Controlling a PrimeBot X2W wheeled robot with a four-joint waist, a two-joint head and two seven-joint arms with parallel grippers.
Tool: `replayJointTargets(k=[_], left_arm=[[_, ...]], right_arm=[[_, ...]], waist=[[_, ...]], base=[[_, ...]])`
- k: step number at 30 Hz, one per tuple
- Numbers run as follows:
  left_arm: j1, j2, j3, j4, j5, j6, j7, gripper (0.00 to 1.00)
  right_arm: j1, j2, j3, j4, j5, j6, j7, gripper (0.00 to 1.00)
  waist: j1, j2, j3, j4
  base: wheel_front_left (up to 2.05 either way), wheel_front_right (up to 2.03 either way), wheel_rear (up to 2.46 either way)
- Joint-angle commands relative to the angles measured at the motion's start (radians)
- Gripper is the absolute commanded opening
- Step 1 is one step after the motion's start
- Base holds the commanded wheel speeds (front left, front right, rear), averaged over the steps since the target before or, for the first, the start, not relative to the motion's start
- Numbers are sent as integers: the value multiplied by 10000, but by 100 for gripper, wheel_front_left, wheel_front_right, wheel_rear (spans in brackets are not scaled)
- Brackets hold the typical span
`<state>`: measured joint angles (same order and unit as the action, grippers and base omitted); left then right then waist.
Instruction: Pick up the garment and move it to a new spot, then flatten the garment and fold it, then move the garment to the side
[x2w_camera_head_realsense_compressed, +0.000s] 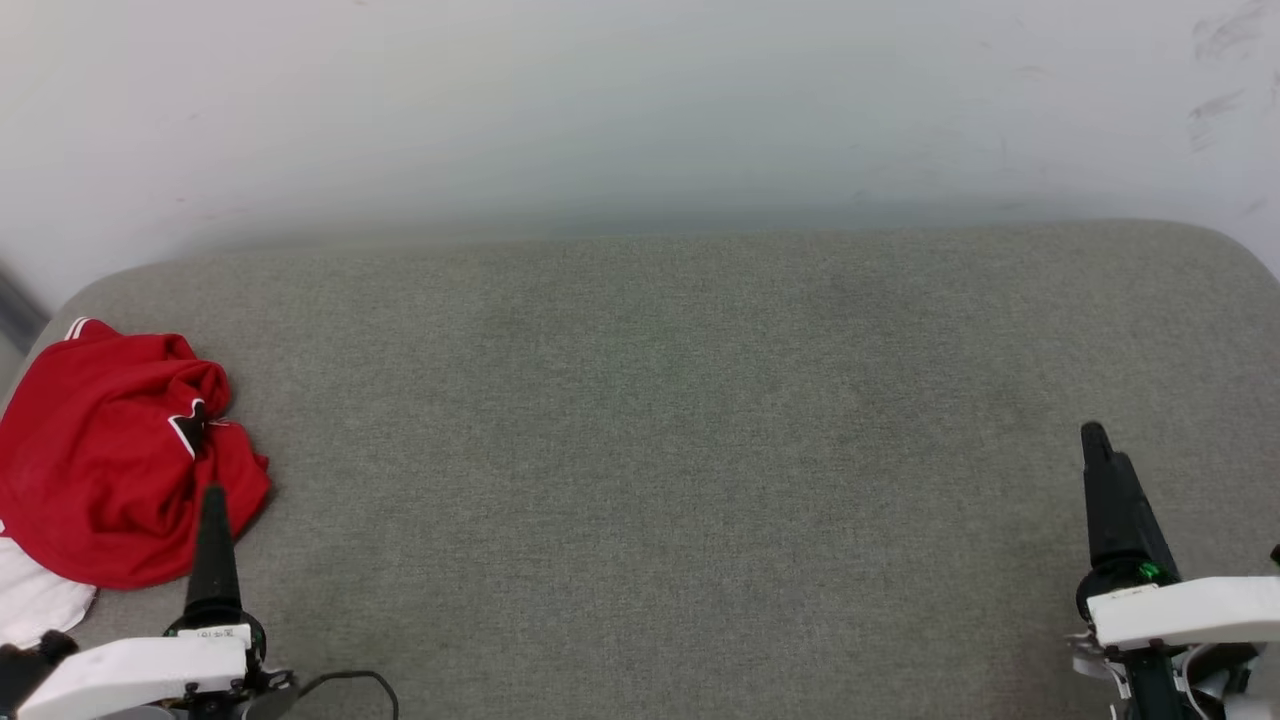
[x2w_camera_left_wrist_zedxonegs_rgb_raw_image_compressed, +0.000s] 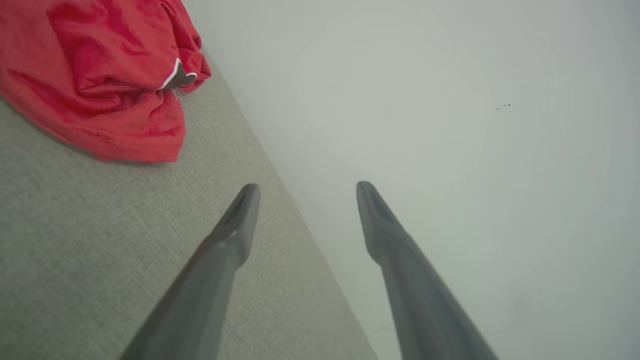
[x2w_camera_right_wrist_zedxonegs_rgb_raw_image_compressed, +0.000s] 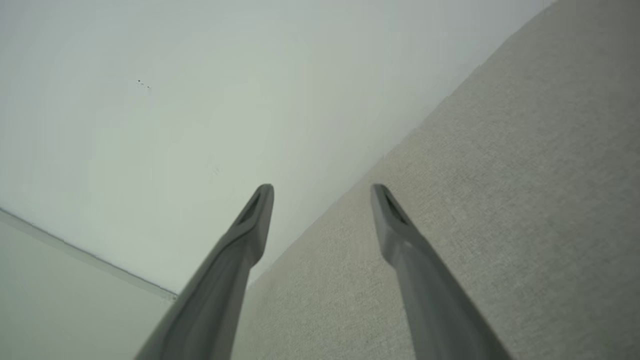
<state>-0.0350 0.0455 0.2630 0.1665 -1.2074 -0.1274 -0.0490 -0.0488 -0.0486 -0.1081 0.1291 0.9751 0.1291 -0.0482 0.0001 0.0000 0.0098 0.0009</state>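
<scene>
And there it was: the shirt (x2w_camera_head_realsense_compressed: 110, 450) lay bunched in a red heap at the worktop's (x2w_camera_head_realsense_compressed: 640, 420) left end, close to its far-left corner, with the rest of that grey fabric surface bare. The left end effector (x2w_camera_left_wrist_zedxonegs_rgb_raw_image_compressed: 307, 192) hung over the worktop just on the near side of the heap, fingers spread wide and holding nothing. The right end effector (x2w_camera_right_wrist_zedxonegs_rgb_raw_image_compressed: 322, 190) waited well away at the worktop's right end, equally spread and equally empty.

The shirt looked like thin, light jersey cloth: soft, floppy, sure to drape and sag the moment it was lifted, and with nothing breakable about it. A pinch on a raised fold or the loose red hem facing the worktop's middle seemed the best bet, since a flat patch would likely slide away under the fingers.

As for direction, crumpled like that it had no proper heading. The pile ran a little longer from the worktop's near edge toward its far edge. A white sleeve (x2w_camera_head_realsense_compressed: 40, 600) spilled out at the near end, striped trim (x2w_camera_head_realsense_compressed: 78, 325) peeked out at the far end, and a scrap of black, white-edged print (x2w_camera_head_realsense_compressed: 190, 425) showed in the folds.
</scene>
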Motion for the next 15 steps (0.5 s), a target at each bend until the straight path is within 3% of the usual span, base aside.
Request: replayJointTargets(k=[1, 7, 15], left_arm=[[-125, 41, 137, -387, 448, -21, -108, 100], [-37, 43, 112, -1408, 2072, 399, -308, 100], [293, 46, -1168, -2791, 4753, 1350, -567, 100]], right_arm=[[-221, -22, 89, -391, -649, 18, -108, 100], [-187, -23, 360, -964, -2127, 19, -315, 100], [-211, -27, 876, -1676, -4447, 20, -570, 100]], waist=[[-1, 0, 7, -2], [-1, 0, 31, 7], [-1, 0, 84, 17]], base=[[0, 0, 0], [0, 0, 0], [0, 0, 0]])
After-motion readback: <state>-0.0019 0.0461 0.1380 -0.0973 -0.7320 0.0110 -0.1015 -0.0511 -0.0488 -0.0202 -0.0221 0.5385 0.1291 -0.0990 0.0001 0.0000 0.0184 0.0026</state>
